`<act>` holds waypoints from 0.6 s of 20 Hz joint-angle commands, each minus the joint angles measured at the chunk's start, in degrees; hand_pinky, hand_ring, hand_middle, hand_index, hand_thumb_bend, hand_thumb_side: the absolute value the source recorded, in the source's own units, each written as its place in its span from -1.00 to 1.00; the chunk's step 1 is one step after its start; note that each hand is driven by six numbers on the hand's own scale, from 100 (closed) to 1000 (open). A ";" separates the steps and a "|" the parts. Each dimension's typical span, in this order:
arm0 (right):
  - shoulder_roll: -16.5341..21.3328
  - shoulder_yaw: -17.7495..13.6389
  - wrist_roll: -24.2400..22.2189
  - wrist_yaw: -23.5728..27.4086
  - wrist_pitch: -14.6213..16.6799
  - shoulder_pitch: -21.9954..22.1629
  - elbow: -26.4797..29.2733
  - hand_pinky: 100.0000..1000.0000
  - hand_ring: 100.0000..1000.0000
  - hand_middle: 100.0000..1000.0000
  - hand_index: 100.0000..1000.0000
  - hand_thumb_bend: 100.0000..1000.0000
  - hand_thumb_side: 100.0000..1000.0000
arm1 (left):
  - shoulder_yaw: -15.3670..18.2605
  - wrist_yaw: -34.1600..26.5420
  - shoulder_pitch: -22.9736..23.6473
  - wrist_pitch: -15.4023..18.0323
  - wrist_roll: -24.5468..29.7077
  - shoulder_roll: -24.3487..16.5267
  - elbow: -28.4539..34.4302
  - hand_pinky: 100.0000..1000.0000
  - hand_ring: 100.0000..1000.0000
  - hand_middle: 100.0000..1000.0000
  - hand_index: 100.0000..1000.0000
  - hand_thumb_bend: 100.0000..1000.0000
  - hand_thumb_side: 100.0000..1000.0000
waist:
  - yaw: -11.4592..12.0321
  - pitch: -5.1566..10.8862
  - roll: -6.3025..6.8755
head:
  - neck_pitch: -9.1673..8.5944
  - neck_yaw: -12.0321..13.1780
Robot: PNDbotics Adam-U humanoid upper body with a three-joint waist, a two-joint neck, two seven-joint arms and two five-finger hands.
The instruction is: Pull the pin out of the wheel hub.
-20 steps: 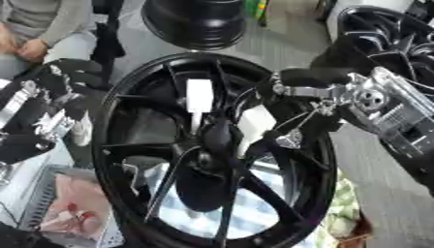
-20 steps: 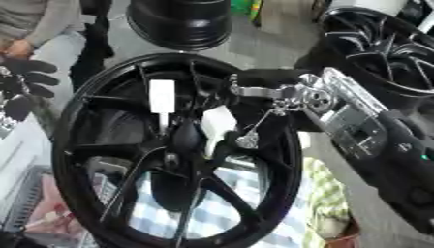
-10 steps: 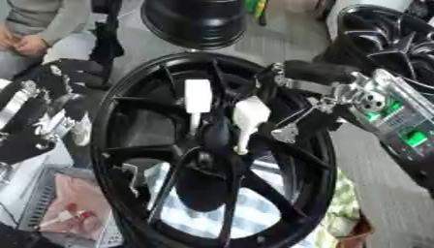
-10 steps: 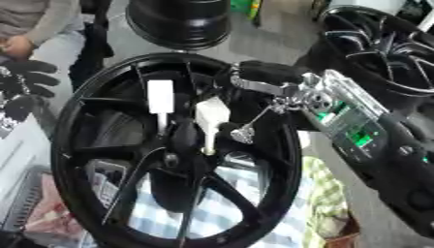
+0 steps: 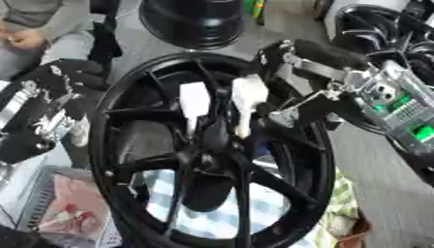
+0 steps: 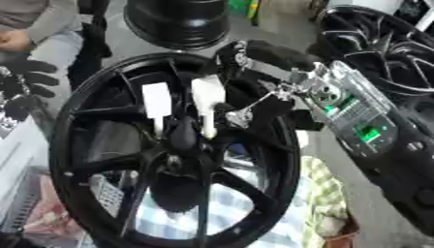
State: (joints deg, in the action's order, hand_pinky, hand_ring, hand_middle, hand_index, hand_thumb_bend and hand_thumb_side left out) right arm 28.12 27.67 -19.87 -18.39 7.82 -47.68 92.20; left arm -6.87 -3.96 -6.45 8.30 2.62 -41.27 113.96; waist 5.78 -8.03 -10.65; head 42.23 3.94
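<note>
A large black wheel hub (image 5: 110, 145) fills the middle of both views. One white pin (image 5: 194, 101) stands at its centre, upper left of the boss. A second white pin (image 5: 248, 99) is just to its right, with its thin stem pointing down toward the spokes. My right hand (image 5: 292, 60) reaches in from the right, its black fingers curled over the top of this second pin. My left hand (image 5: 42, 114) rests open beside the hub's left rim, touching no pin.
Another black wheel (image 5: 199, 22) stands behind the hub, and a third (image 5: 381, 29) at the top right. A blue checked cloth (image 5: 212, 215) lies under the hub. A grey basket (image 5: 34, 203) with pink things sits at the lower left. A person sits at the top left.
My right hand has moved up over the hub, and the right-hand white pin has risen with it. The other white pin and my left hand have stayed put.
</note>
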 commanded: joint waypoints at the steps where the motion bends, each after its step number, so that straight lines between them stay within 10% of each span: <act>1: 2.91 -3.10 1.42 1.19 -0.60 0.03 2.77 0.19 0.22 -0.52 -0.36 -0.96 -1.00 | 0.31 0.02 -0.06 -0.18 -0.16 -0.85 0.63 0.38 0.51 0.53 0.70 -0.55 0.31 | -0.30 1.01 0.83 | 0.00 0.37; 12: 10.54 -13.11 13.40 5.32 -4.34 10.71 8.05 0.15 0.21 -0.53 -0.36 -1.00 -1.00 | 0.80 0.07 0.46 -0.25 -0.77 -0.67 0.63 0.38 0.51 0.53 0.70 -0.56 0.31 | -1.31 1.04 1.44 | -0.08 1.11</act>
State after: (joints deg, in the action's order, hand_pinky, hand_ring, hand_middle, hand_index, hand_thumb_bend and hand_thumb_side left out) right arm 36.03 16.59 -8.04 -13.75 3.85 -36.36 98.89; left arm -6.83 -3.96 -5.65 8.01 2.14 -41.24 113.96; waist 4.52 -7.70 -9.92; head 42.28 4.89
